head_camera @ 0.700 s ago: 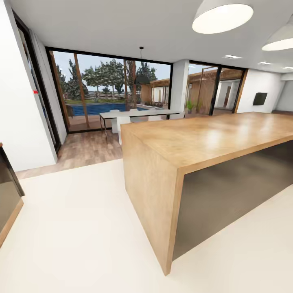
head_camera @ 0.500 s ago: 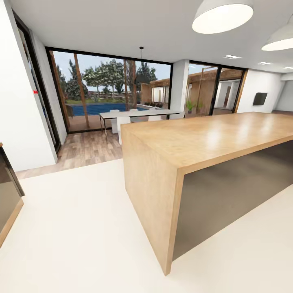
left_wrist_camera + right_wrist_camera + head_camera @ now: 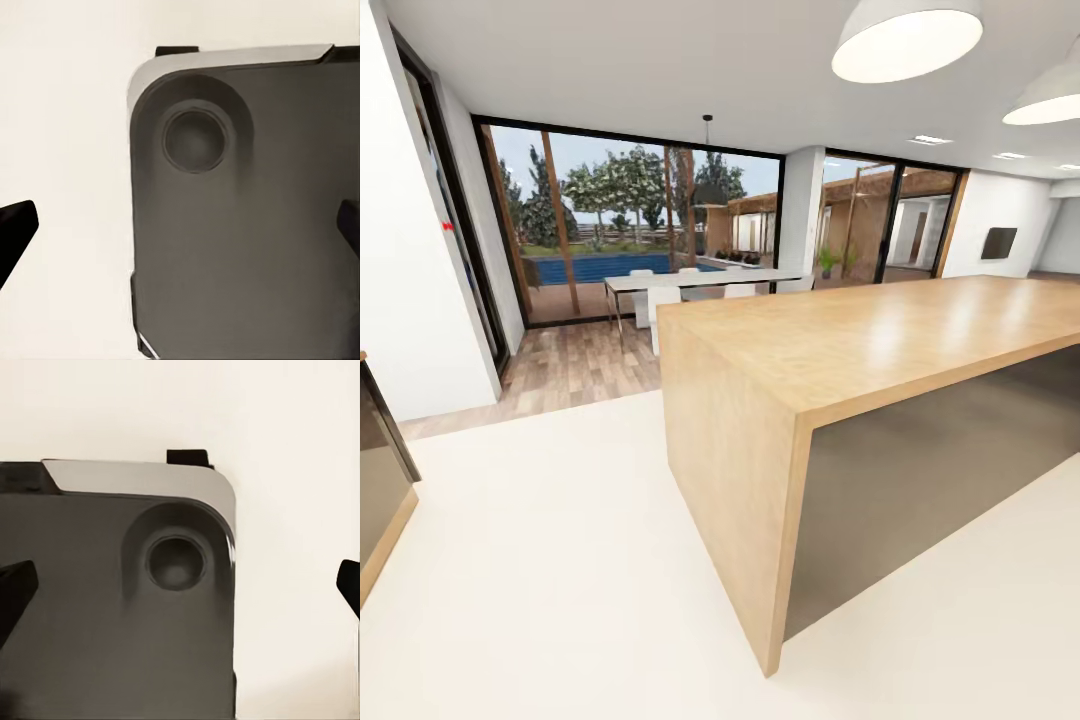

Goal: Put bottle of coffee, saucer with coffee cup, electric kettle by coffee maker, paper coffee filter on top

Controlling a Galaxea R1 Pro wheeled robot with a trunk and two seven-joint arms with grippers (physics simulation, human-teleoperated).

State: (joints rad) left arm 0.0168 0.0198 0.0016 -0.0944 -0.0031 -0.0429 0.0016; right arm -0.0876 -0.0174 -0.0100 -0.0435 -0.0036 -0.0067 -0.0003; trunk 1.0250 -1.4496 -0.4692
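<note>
The coffee maker, kitchen countertop, bottle of coffee, paper coffee filter, saucer, coffee cup and electric kettle are out of view. In the left wrist view my left gripper (image 3: 184,229) is open, its dark fingertips (image 3: 16,225) spread wide over the robot's grey base (image 3: 247,247) and the pale floor. My right gripper (image 3: 184,589) is open in the right wrist view, with nothing between its fingertips (image 3: 15,589), above the same grey base (image 3: 105,645).
A big wooden island table (image 3: 880,345) stands ahead on the right, its near corner close. A dark glossy cabinet end (image 3: 378,470) sits at the left edge. White floor (image 3: 560,560) stretches between them. Beyond are a white dining table (image 3: 700,281) and glass walls.
</note>
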